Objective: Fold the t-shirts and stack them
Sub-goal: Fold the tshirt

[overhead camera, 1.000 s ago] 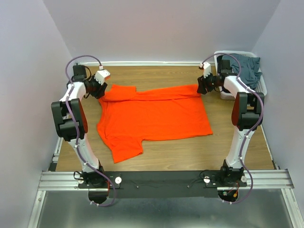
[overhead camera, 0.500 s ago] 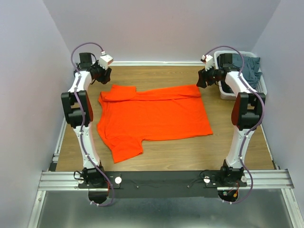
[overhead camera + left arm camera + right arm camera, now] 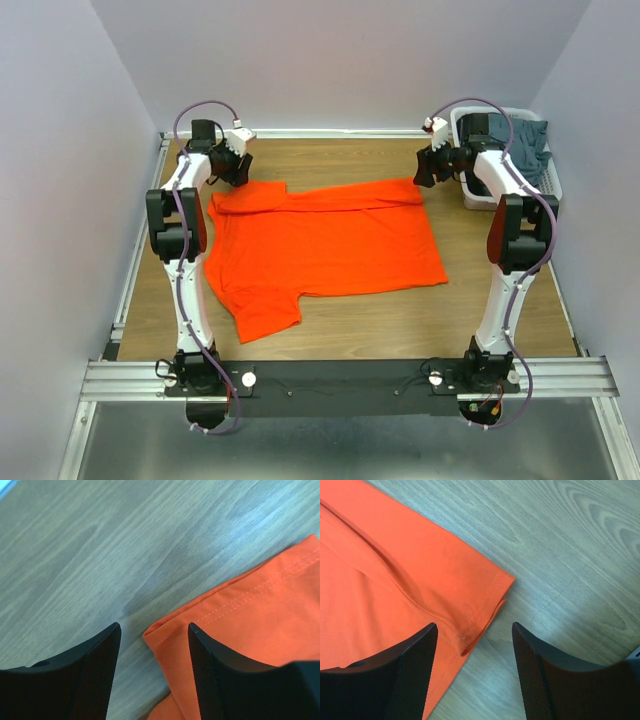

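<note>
Now the orange shirt [image 3: 325, 245] lies lengthwise between the left claw [image 3: 152, 630] and right claw [image 3: 474, 629], each spread, empty, seemingly just above a far corner.

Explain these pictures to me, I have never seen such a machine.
Two white-and-black robot arms stand bolted at the near edge of a wooden table. The wide picture looks down from above and behind them; the two close-ups come from wrist cameras, so the dark shapes below are each arm's own fingers. A bright orange-red cloth t-shirt lies spread on the table. The left gripper and right gripper are open over its two far corners, holding nothing. A white plastic slatted basket at far right holds dark blue-grey shirts.
</note>
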Motion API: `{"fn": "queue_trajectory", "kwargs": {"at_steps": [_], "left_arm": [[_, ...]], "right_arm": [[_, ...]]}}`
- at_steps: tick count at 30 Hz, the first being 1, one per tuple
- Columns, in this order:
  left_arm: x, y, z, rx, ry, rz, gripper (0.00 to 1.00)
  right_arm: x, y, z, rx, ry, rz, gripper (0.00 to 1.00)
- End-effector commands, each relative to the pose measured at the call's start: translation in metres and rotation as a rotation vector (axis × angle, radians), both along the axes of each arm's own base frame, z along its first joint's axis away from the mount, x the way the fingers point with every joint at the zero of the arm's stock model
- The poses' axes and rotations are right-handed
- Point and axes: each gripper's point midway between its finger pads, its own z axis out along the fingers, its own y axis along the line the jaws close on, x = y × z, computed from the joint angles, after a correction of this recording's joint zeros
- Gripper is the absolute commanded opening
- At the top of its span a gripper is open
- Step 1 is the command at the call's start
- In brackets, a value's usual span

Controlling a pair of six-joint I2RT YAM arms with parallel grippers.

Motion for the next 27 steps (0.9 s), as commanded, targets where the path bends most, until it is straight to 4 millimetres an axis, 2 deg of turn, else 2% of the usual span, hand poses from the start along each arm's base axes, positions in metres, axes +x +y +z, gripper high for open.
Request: {"fn": "queue_trajectory", "kwargs": {"at_steps": [1, 6, 7, 9, 10, 11, 12, 13, 14, 16, 17, 23, 25, 26, 27], "left_arm": [[0.003, 0.008, -0.019, 0.033, 0.042, 0.046, 0.63], [-0.001, 0.008, -0.026, 0.061, 0.066, 0.053, 0.63], [-0.003, 0.008, -0.026, 0.063, 0.072, 0.045, 0.6], [-0.007, 0.002, -0.024, 0.049, 0.079, 0.024, 0.48], [-0.01, 0.0, -0.023, 0.042, 0.085, 0.015, 0.34], [-0.011, -0.005, -0.012, 0.02, 0.071, -0.002, 0.26], [-0.013, -0.009, -0.004, 0.007, 0.06, -0.016, 0.12], [-0.013, -0.011, 0.004, -0.006, 0.046, -0.027, 0.06], [-0.013, -0.014, 0.024, -0.018, 0.012, -0.041, 0.02], [-0.019, -0.022, 0.042, -0.045, -0.018, -0.08, 0.0], [-0.021, -0.024, 0.062, -0.05, -0.056, -0.097, 0.0], [-0.058, -0.033, 0.093, -0.039, -0.106, -0.203, 0.0], [-0.076, -0.036, 0.085, -0.045, -0.07, -0.227, 0.0], [-0.082, -0.037, 0.09, -0.033, -0.085, -0.25, 0.0], [-0.096, -0.04, 0.079, -0.041, -0.046, -0.271, 0.0]], "right_arm": [[-0.002, -0.002, -0.003, 0.014, 0.033, -0.013, 0.69], [-0.002, -0.003, 0.001, 0.013, 0.025, -0.014, 0.69], [-0.001, -0.003, 0.002, 0.011, 0.022, -0.016, 0.69], [-0.001, -0.003, 0.004, 0.011, 0.021, -0.016, 0.69], [0.0, -0.003, 0.005, 0.009, 0.017, -0.019, 0.69], [-0.001, -0.003, 0.005, 0.01, 0.02, -0.018, 0.69], [-0.002, -0.003, 0.006, 0.01, 0.018, -0.018, 0.69], [-0.001, -0.003, 0.007, 0.01, 0.017, -0.018, 0.69], [-0.002, -0.003, 0.007, 0.01, 0.019, -0.02, 0.69], [-0.003, -0.003, 0.009, 0.012, 0.018, -0.018, 0.69], [-0.004, -0.003, 0.008, 0.013, 0.022, -0.021, 0.68], [-0.011, -0.005, 0.006, -0.001, 0.03, -0.019, 0.66], [-0.012, -0.005, 0.007, -0.006, 0.027, -0.019, 0.66], [-0.012, -0.006, 0.007, -0.008, 0.026, -0.019, 0.65], [-0.013, -0.006, 0.007, -0.009, 0.026, -0.018, 0.65]]}}
